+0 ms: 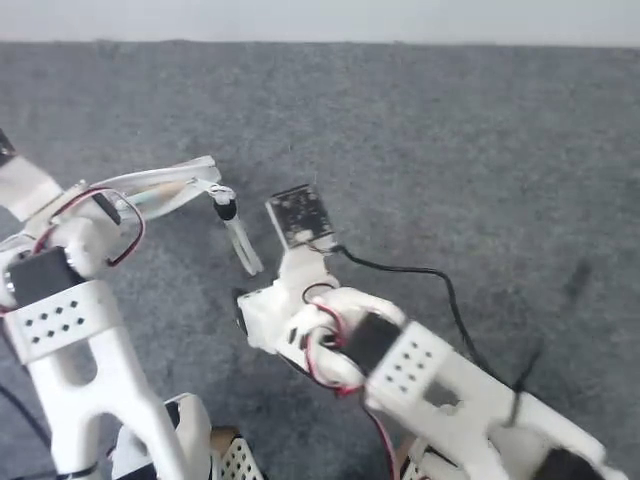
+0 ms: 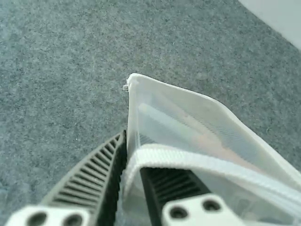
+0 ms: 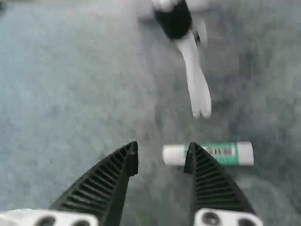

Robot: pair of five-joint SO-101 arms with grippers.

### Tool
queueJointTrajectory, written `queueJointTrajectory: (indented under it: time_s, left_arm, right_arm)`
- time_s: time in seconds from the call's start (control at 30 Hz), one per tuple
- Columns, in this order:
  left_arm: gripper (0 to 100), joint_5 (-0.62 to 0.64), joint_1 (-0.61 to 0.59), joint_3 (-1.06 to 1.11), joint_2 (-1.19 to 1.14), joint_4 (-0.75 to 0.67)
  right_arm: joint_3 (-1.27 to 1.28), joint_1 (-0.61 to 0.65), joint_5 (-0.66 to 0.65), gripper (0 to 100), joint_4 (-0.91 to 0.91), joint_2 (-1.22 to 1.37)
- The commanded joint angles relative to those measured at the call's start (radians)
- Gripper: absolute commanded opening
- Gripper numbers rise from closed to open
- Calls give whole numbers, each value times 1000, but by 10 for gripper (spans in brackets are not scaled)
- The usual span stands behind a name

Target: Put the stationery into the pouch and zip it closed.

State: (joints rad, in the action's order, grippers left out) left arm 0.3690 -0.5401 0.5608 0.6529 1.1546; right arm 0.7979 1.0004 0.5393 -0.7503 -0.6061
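Translucent plastic forms the one pouch [image 2: 188, 127], pinched at its zipper edge by the left gripper [image 2: 133, 155], whose fingers are closed tight on it; faint shapes show through its wall. One white-and-green glue stick [image 3: 211, 154] lies flat on the grey covering [image 1: 450, 140], just beside one finger of the right gripper [image 3: 162, 144], whose fingers are spread with nothing between them. The pouch's white, black-banded zipper-pull strap hangs beyond. The left arm [image 1: 70, 300] stands at the table's left. The right arm [image 1: 420, 370] bends low over the middle.
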Motion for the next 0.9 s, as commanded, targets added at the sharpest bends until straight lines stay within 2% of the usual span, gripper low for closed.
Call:
queueJointTrajectory:
  time_s: [0.0, 0.17, 0.4, 0.6, 0.87]
  left_arm:
    - [12, 14, -2, -5, 6, -32]
    - [12, 14, -2, -4, 8, -32]
    - [12, 12, -2, -5, 8, -34]
    - [12, 12, -2, -5, 8, -34]
    - [12, 12, 0, -4, 8, -34]
  right_arm:
    - [-92, 10, 64, 162, 8, 153]
    - [-195, -4, 144, 162, -16, 331]
    - [-362, -15, 304, 163, -209, 412]
    - [-382, -39, 316, 163, -220, 498]
    - [-480, -153, 318, 163, -229, 656]
